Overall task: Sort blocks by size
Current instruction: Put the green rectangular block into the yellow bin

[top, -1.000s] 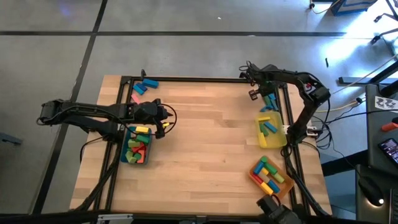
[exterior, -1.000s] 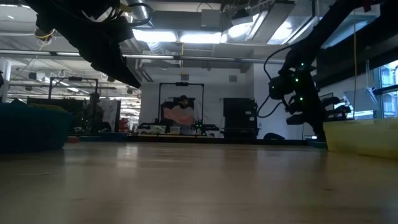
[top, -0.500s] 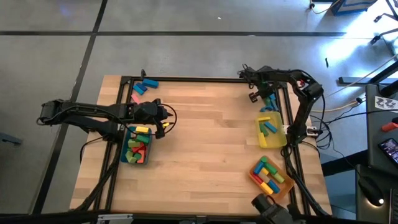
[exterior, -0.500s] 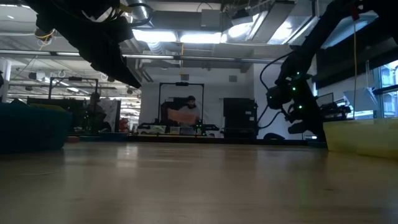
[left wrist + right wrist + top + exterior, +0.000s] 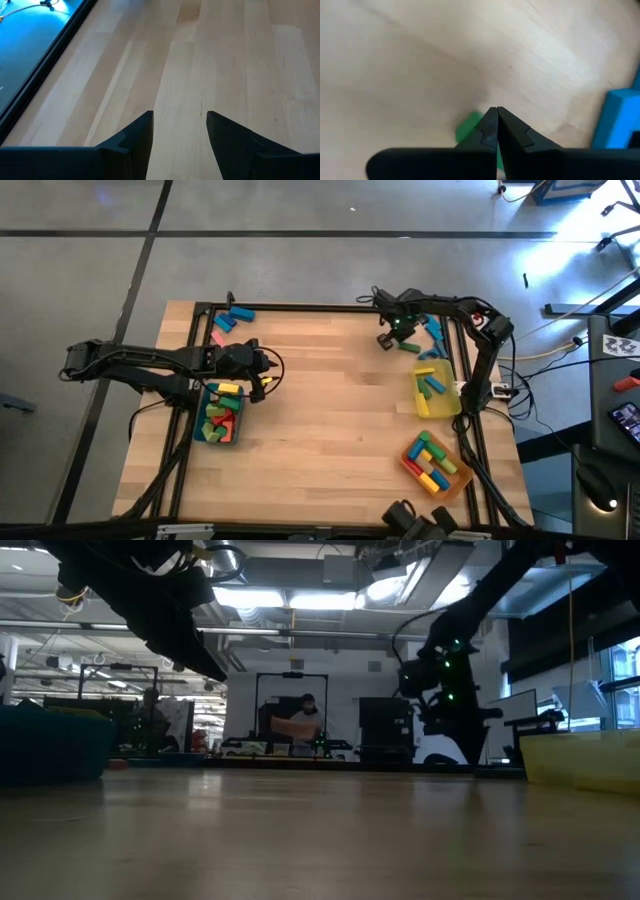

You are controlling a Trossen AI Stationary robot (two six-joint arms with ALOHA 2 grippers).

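Hovering right gripper (image 5: 496, 122) shut above green block (image 5: 470, 128); no legible writing

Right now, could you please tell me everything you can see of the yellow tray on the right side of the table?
The yellow tray is a shallow, rounded-rectangle dish that looks like plastic, lying flat near the table's right edge. It holds a few blocks, blue, green and yellow. Neither gripper touches it. In the low view its pale yellow wall shows at the right edge.
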